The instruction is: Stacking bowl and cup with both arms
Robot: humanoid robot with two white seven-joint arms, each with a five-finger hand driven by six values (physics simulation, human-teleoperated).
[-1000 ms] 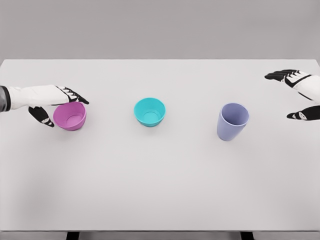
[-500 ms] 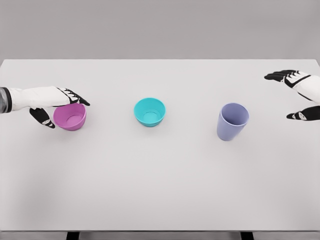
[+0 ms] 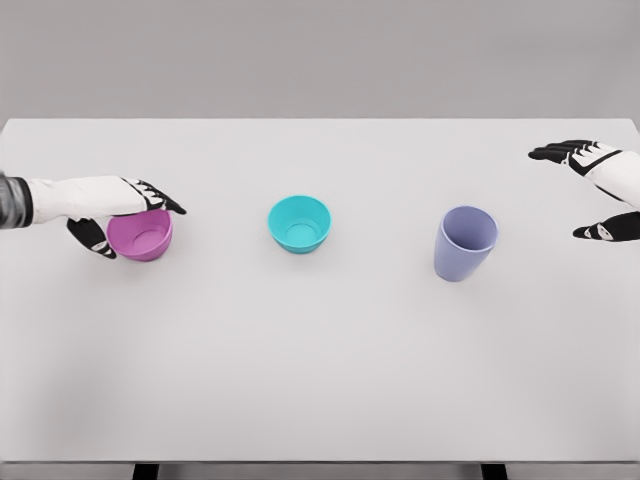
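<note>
Left hand [image 3: 118, 208] curled; right hand [image 3: 596, 190] spread wide.

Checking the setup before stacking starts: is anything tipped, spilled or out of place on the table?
Nothing stands out. The pink bowl, teal bowl and lavender cup all stand upright, apart, in a row. The left hand wraps the pink bowl.

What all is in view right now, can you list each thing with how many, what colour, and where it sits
Table: one, white, fills most of the view.
Bowl: one, pink-purple, left part of the table, upright.
Bowl: one, teal, centre of the table, upright.
Cup: one, lavender, right of centre, upright.
Left hand: one, white and black, around the pink-purple bowl, fingers over its far rim and thumb at its near left side.
Right hand: one, white and black, at the right edge, fingers spread, apart from the cup.
</note>
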